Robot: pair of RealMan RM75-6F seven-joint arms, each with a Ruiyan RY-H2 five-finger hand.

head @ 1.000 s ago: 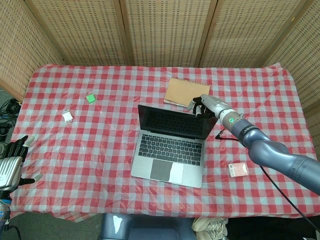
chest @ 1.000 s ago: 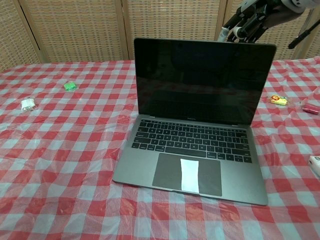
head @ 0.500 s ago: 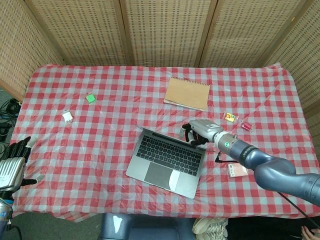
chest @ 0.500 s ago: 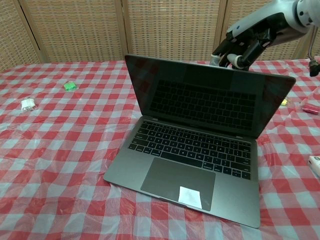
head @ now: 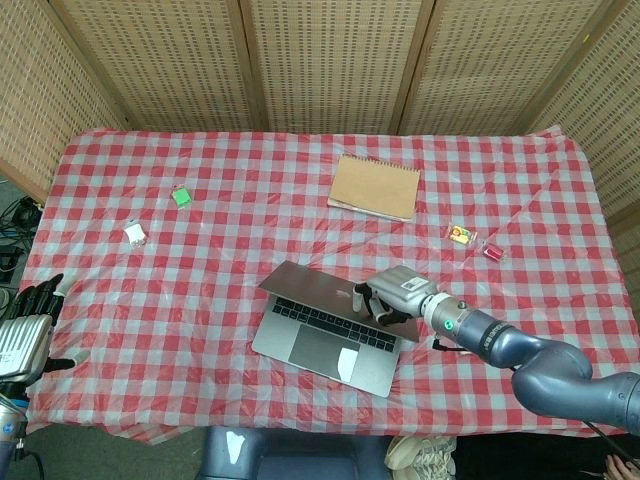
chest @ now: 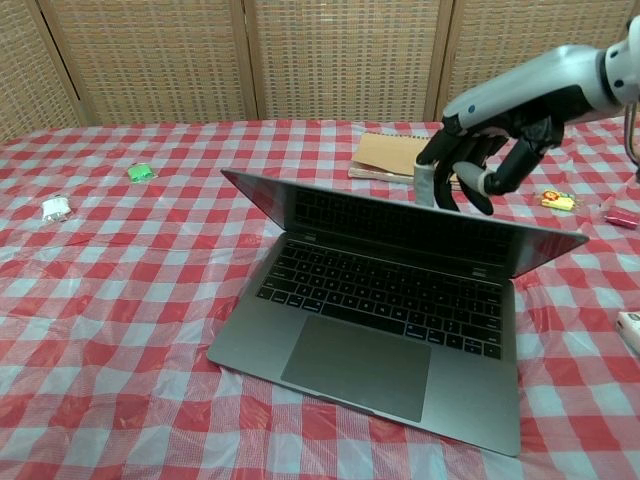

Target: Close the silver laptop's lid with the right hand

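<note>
The silver laptop (head: 325, 325) (chest: 380, 300) lies near the table's front edge, turned a little askew, with its lid tilted far down over the keyboard but still partly raised. My right hand (head: 385, 298) (chest: 480, 165) presses on the back of the lid near its top edge, fingers spread and curled downward, holding nothing. My left hand (head: 25, 335) hangs off the table's left front corner, fingers apart and empty; the chest view does not show it.
A brown notebook (head: 374, 187) (chest: 390, 155) lies behind the laptop. Small items dot the red checked cloth (head: 200, 260): a green one (head: 181, 196), a white one (head: 134, 234), yellow and red ones (head: 461, 234) at right, and a white box (chest: 630, 330) at the right edge.
My right hand has pushed the lid further down toward the keyboard, and the hand has come forward and lower with it. The left hand has not moved.
</note>
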